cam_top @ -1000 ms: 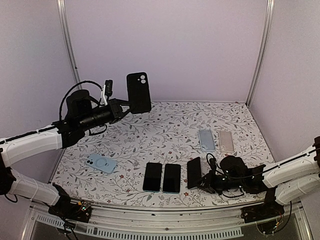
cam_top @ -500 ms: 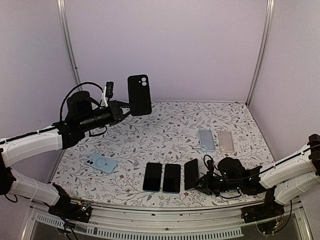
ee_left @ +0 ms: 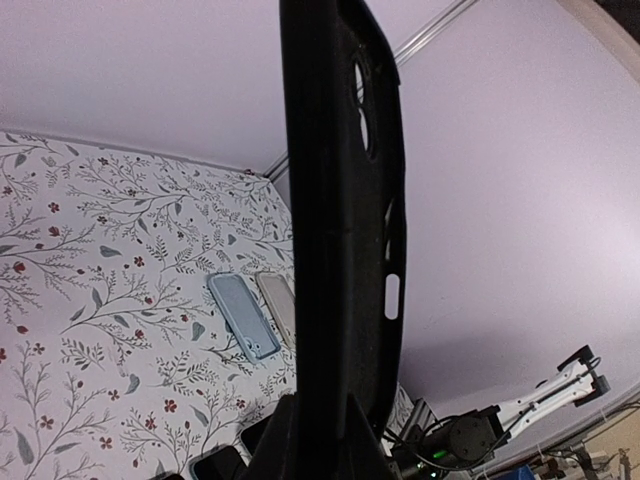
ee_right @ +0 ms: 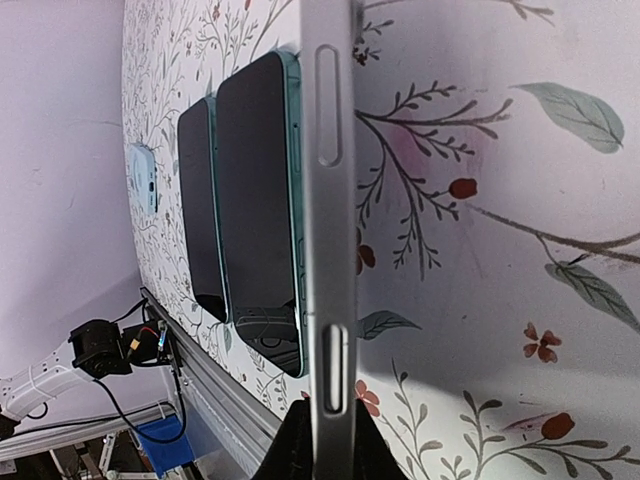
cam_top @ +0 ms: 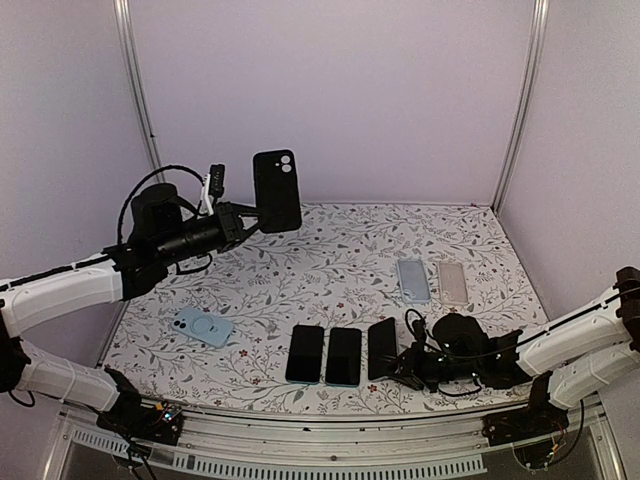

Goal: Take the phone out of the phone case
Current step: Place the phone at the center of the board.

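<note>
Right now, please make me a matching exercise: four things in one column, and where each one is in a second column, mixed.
1 black case
2 light blue case
3 beige case
4 silver-edged phone

A flat on the table, left side
B in the right gripper
C raised in the left gripper
D flat on the table, right side

Pairs: 1-C, 2-A, 3-D, 4-B

Two robot arms. The left arm (cam_top: 60, 290) and right arm (cam_top: 575, 330) have smooth white shells over their long links, joined by black cylindrical joints. A thin black cable (cam_top: 140, 180) loops above the left arm's round black motor housing (cam_top: 155, 208), next to a small white clip-like part (cam_top: 212, 180). More black wiring (cam_top: 418, 325) curls over the right wrist. The left gripper (cam_top: 258, 215) and right gripper (cam_top: 400, 365) are black. The left arm's black base (cam_top: 145, 415) carries thin coloured wires.
</note>
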{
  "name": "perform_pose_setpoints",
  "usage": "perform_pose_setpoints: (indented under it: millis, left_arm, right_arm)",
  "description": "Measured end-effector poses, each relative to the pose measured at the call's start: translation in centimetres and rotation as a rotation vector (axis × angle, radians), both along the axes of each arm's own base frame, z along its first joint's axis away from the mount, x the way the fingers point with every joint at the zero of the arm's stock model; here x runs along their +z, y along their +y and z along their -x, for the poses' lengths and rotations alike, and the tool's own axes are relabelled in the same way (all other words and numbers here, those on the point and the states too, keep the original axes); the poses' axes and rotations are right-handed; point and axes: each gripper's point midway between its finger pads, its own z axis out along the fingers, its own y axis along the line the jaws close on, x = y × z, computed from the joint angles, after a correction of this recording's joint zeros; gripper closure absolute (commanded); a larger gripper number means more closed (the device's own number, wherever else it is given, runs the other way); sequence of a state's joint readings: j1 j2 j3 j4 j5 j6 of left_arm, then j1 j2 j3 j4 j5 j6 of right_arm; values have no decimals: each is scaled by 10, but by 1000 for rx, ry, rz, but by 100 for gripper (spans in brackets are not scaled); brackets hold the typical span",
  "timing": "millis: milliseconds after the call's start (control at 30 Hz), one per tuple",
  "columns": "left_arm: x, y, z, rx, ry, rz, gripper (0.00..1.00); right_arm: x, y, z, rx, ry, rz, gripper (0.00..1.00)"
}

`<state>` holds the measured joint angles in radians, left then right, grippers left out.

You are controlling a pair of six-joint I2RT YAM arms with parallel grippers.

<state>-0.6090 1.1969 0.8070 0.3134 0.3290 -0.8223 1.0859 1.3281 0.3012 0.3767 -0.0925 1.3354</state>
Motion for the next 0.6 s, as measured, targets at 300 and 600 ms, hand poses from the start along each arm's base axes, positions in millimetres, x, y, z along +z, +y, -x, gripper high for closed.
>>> perform_pose_setpoints:
  millis: [300, 600]
  left_arm:
    - [-1, 3, -2, 8, 2, -2, 100]
    - [-1, 4, -4, 13, 3, -1, 100]
  right_arm:
    - [-10, -6, 4, 2, 31, 51, 81]
    - [-14, -9, 8, 14, 57, 82, 78]
